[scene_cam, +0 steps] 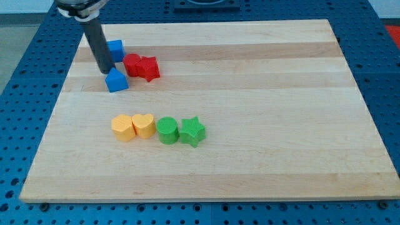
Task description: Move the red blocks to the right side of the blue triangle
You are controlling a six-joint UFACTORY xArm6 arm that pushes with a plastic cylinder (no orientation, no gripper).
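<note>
Wood board (pixel 250 94), blue perforated bench (pixel 19 75).

Wood counter, plastic-looking blocks, dark rod

The counter (pixel 250 94) is pale, smooth wood with lengthwise grain bands and a soft sheen. The red blocks (pixel 141 66), blue triangle (pixel 117 80), yellow heart (pixel 144 125) and green star (pixel 192 131) look like matt plastic, faintly ridged. The rod above my tip (pixel 105 70) is dark and semi-glossy.

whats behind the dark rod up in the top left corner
A blue cube sits behind the dark rod, which covers its left part. My tip is just left of the blue triangle block.
</note>
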